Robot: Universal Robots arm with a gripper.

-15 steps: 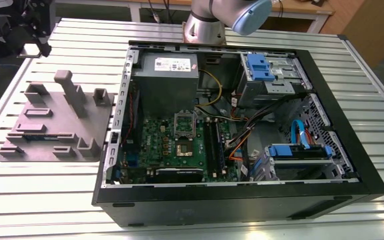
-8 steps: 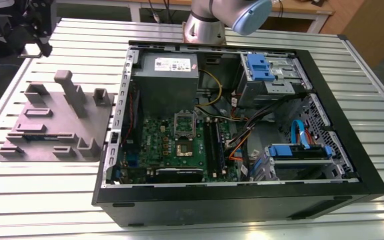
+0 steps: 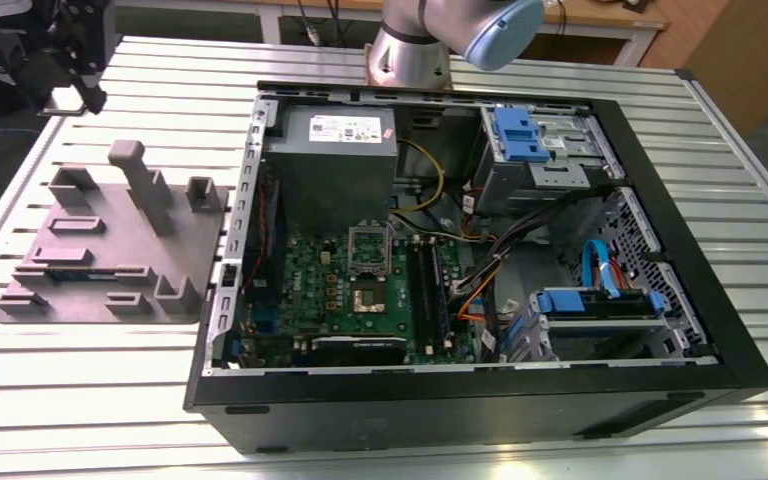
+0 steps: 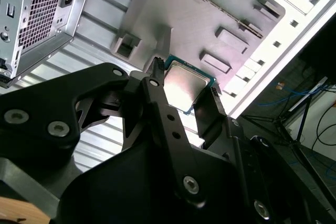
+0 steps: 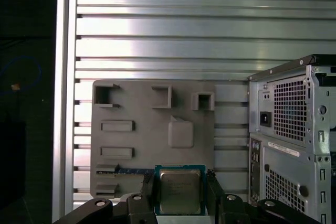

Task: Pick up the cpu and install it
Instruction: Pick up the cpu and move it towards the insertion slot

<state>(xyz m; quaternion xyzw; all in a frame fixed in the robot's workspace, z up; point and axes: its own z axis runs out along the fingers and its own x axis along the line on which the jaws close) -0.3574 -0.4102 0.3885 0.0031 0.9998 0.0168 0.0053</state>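
Observation:
The cpu (image 4: 184,85) (image 5: 180,190), a small square chip with a silvery metal top and a thin blue-green rim, sits between my two black fingers (image 4: 157,80) in both wrist views. My gripper (image 4: 185,92) (image 5: 180,195) is shut on it, held well above the grey moulded tray (image 5: 147,150) (image 4: 173,14). In the exterior view the dark gripper (image 3: 75,55) hangs at the far left, beyond the tray (image 3: 104,250). The metal-framed socket (image 3: 368,297) lies on the green motherboard inside the open computer case (image 3: 478,390).
The case stands to the exterior view's right of the tray on a ribbed metal table (image 3: 77,400). Inside it are a grey power supply (image 3: 335,150), cables and blue drive brackets (image 3: 598,300). The arm's base (image 3: 418,45) rises behind the case.

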